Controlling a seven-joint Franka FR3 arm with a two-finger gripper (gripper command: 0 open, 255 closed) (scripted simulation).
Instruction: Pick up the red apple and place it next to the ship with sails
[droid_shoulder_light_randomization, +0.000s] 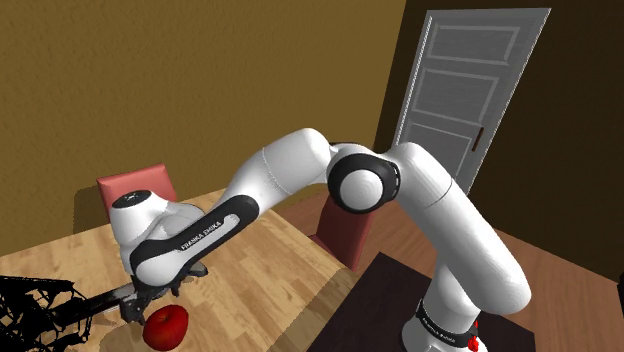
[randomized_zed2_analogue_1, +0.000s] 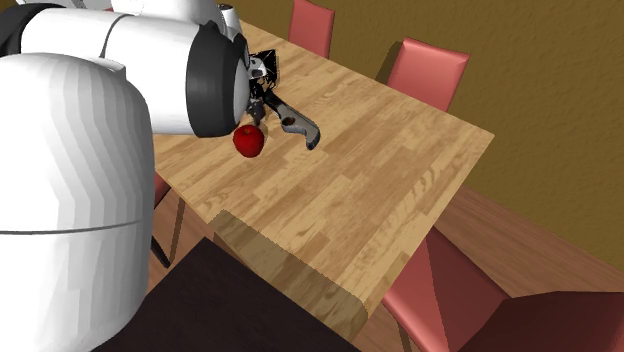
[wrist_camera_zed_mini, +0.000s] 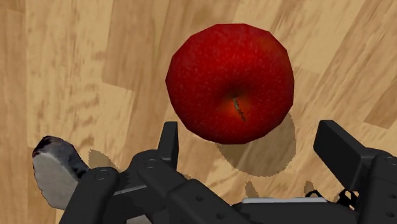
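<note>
The red apple (wrist_camera_zed_mini: 230, 81) lies on the wooden table (wrist_camera_zed_mini: 70, 70), just beyond my gripper (wrist_camera_zed_mini: 254, 147). The two black fingers (wrist_camera_zed_mini: 168, 141) stand wide apart on either side of the apple's near edge and do not clasp it. In the shoulder view the apple (droid_shoulder_light_randomization: 167, 326) sits right under the gripper (droid_shoulder_light_randomization: 140, 303) near the table's front edge. The ship (droid_shoulder_light_randomization: 35, 310) is a dark rigged model at the shoulder view's lower left, close beside the apple. From the second exterior view, the apple (randomized_zed2_analogue_1: 249, 141) rests next to the ship (randomized_zed2_analogue_1: 267, 72), and a separate grey object (randomized_zed2_analogue_1: 303, 128) points past it.
Red chairs stand around the table (randomized_zed2_analogue_1: 400, 150): two at its far side (randomized_zed2_analogue_1: 430, 70), one at the near right (randomized_zed2_analogue_1: 450, 300), one by the wall (droid_shoulder_light_randomization: 140, 190). A white door (droid_shoulder_light_randomization: 470, 80) is behind the arm. The dark stand (randomized_zed2_analogue_1: 200, 310) adjoins the table's edge.
</note>
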